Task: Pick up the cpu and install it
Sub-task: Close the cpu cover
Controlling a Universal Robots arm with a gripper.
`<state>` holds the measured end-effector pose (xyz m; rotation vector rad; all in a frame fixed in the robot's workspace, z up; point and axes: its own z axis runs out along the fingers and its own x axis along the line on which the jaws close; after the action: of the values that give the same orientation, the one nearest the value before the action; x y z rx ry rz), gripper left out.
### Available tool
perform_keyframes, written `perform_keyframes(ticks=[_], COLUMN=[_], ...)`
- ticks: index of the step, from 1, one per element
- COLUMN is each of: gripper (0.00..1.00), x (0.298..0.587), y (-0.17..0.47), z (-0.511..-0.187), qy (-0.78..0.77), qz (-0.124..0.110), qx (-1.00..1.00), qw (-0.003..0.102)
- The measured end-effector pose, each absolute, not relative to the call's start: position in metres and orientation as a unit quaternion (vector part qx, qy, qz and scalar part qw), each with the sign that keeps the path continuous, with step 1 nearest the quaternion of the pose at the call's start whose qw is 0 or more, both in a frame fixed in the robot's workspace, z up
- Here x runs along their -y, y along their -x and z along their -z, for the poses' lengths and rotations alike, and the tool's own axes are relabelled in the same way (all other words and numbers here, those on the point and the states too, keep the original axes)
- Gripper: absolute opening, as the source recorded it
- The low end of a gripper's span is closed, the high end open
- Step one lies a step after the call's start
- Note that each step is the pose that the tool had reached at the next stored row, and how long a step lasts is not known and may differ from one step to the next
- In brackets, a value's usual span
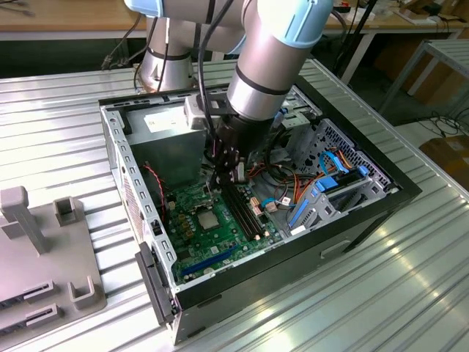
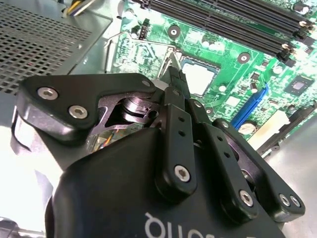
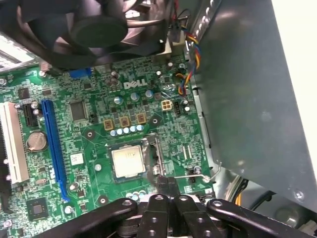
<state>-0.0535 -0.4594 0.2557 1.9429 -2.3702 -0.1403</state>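
The cpu (image 3: pixel 129 162) is a small silver-grey square lying flat in its socket on the green motherboard (image 3: pixel 94 148). It also shows in the second wrist view as the cpu (image 2: pixel 198 78) and in the exterior view as the cpu (image 1: pixel 207 220). The hollow metal socket frame (image 2: pixel 138 49) stands tipped up beside it. My gripper (image 3: pixel 167 181) hovers just off the socket's edge, by that frame and its wire lever (image 3: pixel 194 176). Its black fingers (image 2: pixel 174 79) are shut together with nothing seen between them. From outside, the gripper (image 1: pixel 221 182) hangs inside the case above the board.
The open computer case (image 1: pixel 366 213) lies on a ribbed metal table. A grey power supply (image 1: pixel 165 139) fills its back corner, with black memory slots (image 1: pixel 242 209), blue and orange cables (image 1: pixel 322 183) and a black fan (image 3: pixel 94 29) around the socket. Grey fixtures (image 1: pixel 44 242) stand at the exterior view's left.
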Motion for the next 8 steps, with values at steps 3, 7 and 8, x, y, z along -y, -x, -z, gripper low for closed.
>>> perform_keyframes(ticks=[3,7,8], gripper=[0.11,0.11,0.11], x=[0.4620,0.4620,0.4620], y=[0.0538,0.0537,0.0537], z=[-0.2556,-0.2556,-0.2556], qy=[-0.633,-0.633,-0.633], qz=[0.046,0.046,0.046], qx=[0.772,0.772,0.772], qw=[0.037,0.037,0.037])
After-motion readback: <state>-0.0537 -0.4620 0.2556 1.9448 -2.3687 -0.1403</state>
